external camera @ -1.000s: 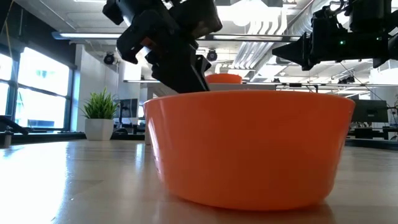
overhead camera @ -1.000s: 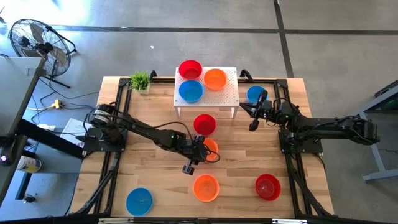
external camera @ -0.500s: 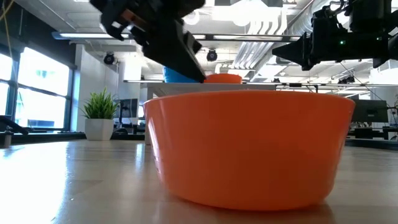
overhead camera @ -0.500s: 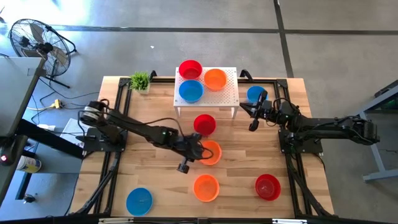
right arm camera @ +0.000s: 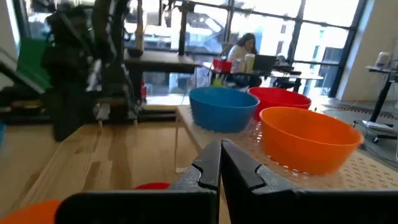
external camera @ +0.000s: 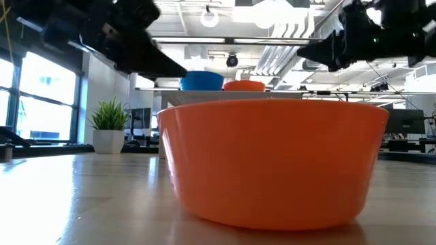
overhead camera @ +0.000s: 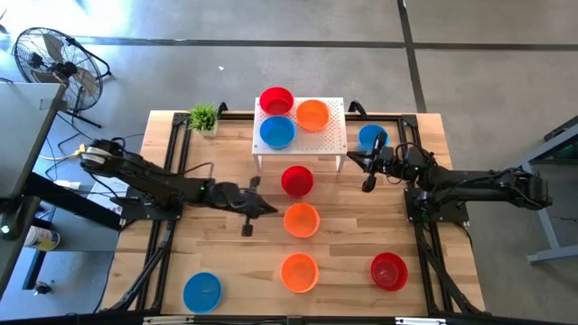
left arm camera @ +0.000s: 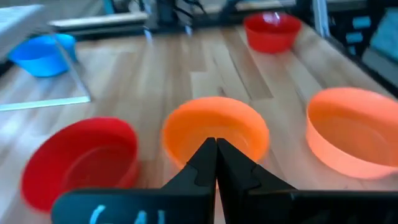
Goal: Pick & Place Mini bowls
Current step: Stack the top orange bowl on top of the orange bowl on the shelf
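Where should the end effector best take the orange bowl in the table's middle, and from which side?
Probably at the rim: the orange bowl sits upright and open, so one finger can go inside the wall and one outside, coming from above. The left end effector, shut now, is beside its left rim, near the red bowl.

We see a grey concrete floor (overhead camera: 271, 63) with dark seams all around the light wooden bench (overhead camera: 217, 262). A round black wire floor fan (overhead camera: 50, 59) stands off the bench's far left corner. Beyond the bench, tall windows (external camera: 34, 95) brighten the room's left side, white ducts and round lamps (external camera: 211, 15) run overhead, and a person (right arm camera: 242, 46) sits at a distant desk.
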### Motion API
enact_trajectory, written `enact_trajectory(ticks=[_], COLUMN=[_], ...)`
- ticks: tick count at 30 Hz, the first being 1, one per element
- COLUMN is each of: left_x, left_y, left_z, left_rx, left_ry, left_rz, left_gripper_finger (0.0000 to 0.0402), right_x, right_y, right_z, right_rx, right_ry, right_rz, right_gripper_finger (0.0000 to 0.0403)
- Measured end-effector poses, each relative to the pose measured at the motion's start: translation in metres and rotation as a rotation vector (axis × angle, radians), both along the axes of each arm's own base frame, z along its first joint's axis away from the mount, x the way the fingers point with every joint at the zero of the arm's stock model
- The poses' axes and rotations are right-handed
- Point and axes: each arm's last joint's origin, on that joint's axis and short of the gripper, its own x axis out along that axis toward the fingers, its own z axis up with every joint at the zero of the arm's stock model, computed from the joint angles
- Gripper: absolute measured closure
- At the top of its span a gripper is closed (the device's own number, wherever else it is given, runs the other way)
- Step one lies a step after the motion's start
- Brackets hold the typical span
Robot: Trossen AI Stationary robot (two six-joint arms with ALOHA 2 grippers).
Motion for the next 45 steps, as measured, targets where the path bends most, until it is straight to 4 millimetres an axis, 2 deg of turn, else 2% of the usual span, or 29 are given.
enact_trajectory(ticks=[8,11,18,25,34,41,45], left_x=[-0.041,-0.051,-0.07,-0.074,-0.074,-0.074,-0.074], left_y=[0.016,0.022,0.041,0.049,0.049,0.048,0.048], left_z=[-0.022,-0.028,-0.044,-0.048,-0.05,-0.05,-0.05], left_rx=[-0.057,-0.076,-0.117,-0.157,-0.158,-0.164,-0.164], left_ry=[-0.148,-0.184,-0.216,-0.21,-0.183,-0.18,-0.179], left_rz=[0.085,0.112,0.206,0.243,0.226,0.204,0.204], left_gripper_finger=[0.0401,0.0401,0.0401,0.0401,0.0401,0.0401,0.0401], right_x=[0.016,0.023,0.053,0.094,0.145,0.16,0.164], right_y=[0.03,0.045,0.074,0.094,0.114,0.123,0.125], right_z=[0.023,0.023,0.014,0.004,-0.019,-0.044,-0.055], right_rx=[-0.01,-0.006,0.024,-0.018,-0.062,-0.145,-0.22], right_ry=[0.353,0.462,0.654,0.856,1.027,1.135,1.162], right_rz=[0.016,0.035,0.094,0.254,0.521,0.628,0.594], right_gripper_finger=[0.0396,0.038,0.032,0.0274,0.0263,0.0269,0.0279])
